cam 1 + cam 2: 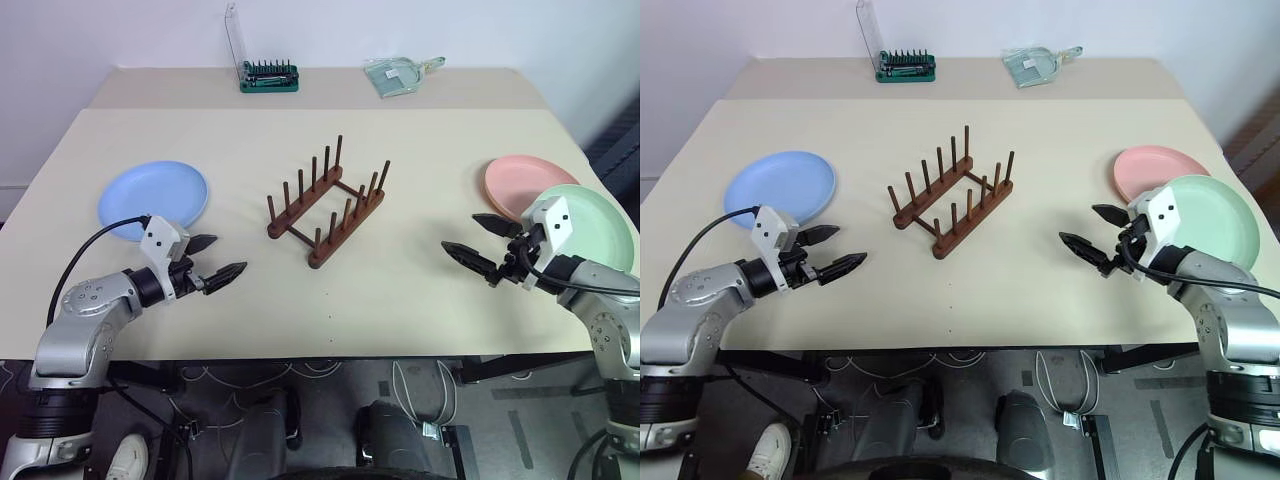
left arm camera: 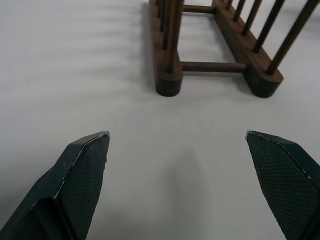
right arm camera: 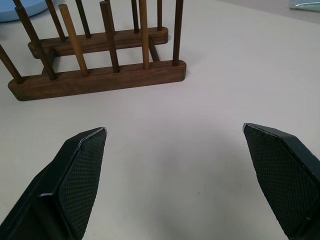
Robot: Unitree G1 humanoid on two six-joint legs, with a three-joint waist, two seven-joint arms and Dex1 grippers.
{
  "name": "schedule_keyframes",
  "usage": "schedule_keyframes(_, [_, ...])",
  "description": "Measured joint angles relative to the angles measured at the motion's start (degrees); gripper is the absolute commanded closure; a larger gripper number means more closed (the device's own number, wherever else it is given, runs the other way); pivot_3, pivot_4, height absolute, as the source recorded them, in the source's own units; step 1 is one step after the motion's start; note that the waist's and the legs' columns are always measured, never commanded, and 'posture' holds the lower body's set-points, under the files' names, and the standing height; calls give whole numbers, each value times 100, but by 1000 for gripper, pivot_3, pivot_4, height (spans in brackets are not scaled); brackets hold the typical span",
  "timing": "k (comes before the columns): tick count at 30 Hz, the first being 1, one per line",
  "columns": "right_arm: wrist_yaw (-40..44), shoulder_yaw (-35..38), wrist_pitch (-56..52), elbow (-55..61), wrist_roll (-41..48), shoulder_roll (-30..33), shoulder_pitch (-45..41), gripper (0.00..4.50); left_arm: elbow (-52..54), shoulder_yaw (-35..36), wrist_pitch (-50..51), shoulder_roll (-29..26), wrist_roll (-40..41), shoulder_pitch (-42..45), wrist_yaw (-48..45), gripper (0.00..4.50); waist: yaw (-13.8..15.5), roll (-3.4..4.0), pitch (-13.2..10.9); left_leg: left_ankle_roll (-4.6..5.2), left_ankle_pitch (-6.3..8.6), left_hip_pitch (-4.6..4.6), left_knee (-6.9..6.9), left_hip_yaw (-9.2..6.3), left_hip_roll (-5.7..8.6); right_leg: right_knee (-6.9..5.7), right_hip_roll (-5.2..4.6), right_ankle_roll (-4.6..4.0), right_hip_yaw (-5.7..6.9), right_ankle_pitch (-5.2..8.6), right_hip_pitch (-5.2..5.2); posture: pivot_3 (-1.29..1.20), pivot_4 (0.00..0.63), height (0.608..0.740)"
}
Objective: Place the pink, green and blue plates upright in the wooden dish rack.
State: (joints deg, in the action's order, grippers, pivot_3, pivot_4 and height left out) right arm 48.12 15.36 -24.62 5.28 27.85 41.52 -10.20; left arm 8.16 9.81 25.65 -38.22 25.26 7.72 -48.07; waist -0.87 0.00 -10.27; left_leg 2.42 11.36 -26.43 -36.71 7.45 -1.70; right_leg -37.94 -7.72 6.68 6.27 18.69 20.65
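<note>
left and right eye views show pink plate [image 1: 522, 178] overlapped by green plate [image 1: 598, 226].

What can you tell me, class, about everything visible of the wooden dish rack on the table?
The wooden dish rack is small and of dark brown wood: two parallel base rails joined by crossbars, each rail bearing a row of upright round pegs. It holds no plates and stands flat, set diagonally, near the middle of the beige table, which is all that touches it.

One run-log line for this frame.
grippers: left gripper, right gripper open, empty | wooden dish rack: empty | plates: flat on table
</note>
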Motion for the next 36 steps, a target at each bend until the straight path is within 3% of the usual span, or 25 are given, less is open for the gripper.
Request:
schedule_keyframes(15, [17, -194, 47, -55, -66, -49, -129, 43, 475, -76, 152, 128, 45, -293, 193, 0, 11, 0, 0, 0, 0, 0, 4, 4, 0, 3, 0, -1, -2, 0, 2, 0, 150, 736])
schedule_keyframes(24, [-110, -247, 142, 35, -65, -267, -25, 43, 463, -923, 227, 187, -56, 242, -186, 0, 23, 0, 0, 1, 0, -1, 4, 7, 1, 4, 1, 0, -2, -1, 2, 0, 150, 736])
schedule_keyframes(36, [-322, -386, -31, 880, 98, -567, 397, 43, -497, -2021, -259, 1354, -876, 977, 126, 0, 29, -1, 0, 4, 0, 0, 1, 10, 1, 2, 2, 1, -5, -1, 1, 0, 150, 736])
